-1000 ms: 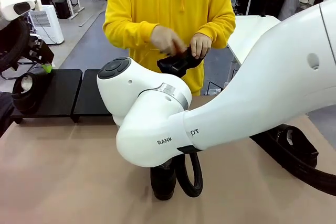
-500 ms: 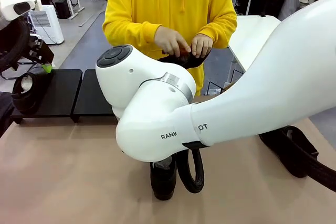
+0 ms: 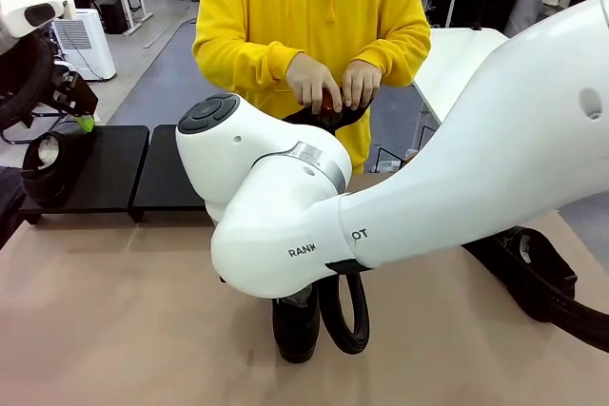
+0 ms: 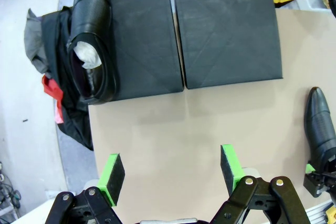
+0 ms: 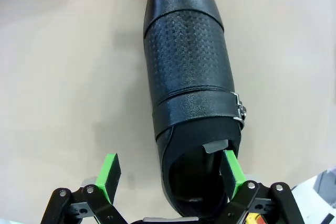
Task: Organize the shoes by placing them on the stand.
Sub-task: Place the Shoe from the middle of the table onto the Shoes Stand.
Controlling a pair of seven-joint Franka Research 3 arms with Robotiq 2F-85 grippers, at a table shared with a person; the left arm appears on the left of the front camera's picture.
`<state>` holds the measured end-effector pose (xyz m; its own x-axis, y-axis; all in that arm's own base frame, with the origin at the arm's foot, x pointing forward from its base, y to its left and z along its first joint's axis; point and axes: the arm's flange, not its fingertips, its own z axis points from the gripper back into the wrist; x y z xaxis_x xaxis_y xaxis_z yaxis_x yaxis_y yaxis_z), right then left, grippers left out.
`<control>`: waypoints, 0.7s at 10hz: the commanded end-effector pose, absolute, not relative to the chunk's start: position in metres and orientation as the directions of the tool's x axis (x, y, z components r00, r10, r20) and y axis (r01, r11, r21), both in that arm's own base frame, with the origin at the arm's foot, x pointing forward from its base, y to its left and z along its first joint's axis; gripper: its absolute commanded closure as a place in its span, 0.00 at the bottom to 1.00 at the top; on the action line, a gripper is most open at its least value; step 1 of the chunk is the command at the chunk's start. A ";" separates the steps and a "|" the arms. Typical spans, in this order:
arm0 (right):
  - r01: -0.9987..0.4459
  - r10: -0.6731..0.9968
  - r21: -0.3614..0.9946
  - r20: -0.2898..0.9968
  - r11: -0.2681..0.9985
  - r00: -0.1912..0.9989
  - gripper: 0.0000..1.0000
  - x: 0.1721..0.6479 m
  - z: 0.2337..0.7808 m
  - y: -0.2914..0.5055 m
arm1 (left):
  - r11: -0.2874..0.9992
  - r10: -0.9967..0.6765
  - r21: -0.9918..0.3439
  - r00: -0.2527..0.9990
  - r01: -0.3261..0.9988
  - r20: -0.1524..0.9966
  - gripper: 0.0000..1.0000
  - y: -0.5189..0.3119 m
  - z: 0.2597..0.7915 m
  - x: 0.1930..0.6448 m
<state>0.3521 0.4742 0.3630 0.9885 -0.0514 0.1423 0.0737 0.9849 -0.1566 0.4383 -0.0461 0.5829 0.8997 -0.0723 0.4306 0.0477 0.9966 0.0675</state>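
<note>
Looking at the right pincer [image 5: 169, 170], I see its green pads [image 5: 110, 171] spread wide and pinching nothing. One pad sits at the heel rim of a black shoe [image 5: 189, 77] lying on the counter [image 5: 63, 77], well apart from the stand [image 4: 226, 30]. If the pads shut there, they may catch only the thin rim, and the shiny shoe could slip or tip on the way. The left pincer [image 4: 170, 169] hangs spread and empty. A second shoe [image 4: 92, 40] sits at the stand's very edge; a bump could knock it off.
</note>
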 end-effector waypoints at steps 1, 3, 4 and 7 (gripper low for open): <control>0.075 -0.053 -0.144 0.149 0.987 0.987 0.00 0.353 0.366 0.475 | 0.997 -0.063 0.057 0.898 0.043 0.436 0.05 -0.044 0.583 0.437; 0.075 -0.053 -0.144 0.149 0.987 0.987 0.00 0.353 0.366 0.475 | 0.997 -0.063 0.057 0.898 0.043 0.436 0.05 -0.044 0.583 0.437; 0.075 -0.053 -0.144 0.149 0.987 0.987 0.00 0.353 0.366 0.475 | 0.997 -0.063 0.057 0.898 0.043 0.436 0.05 -0.044 0.583 0.437; 0.006 0.006 -0.060 0.205 0.998 0.979 0.00 0.323 0.409 0.429 | 0.997 -0.063 0.057 0.898 0.043 0.436 0.05 -0.044 0.583 0.437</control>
<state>0.3432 0.4656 0.3856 0.9838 -0.0277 0.1769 0.0498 0.9913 -0.1219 0.4384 -0.0460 0.5827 0.8999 -0.0720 0.4302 0.0475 0.9966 0.0675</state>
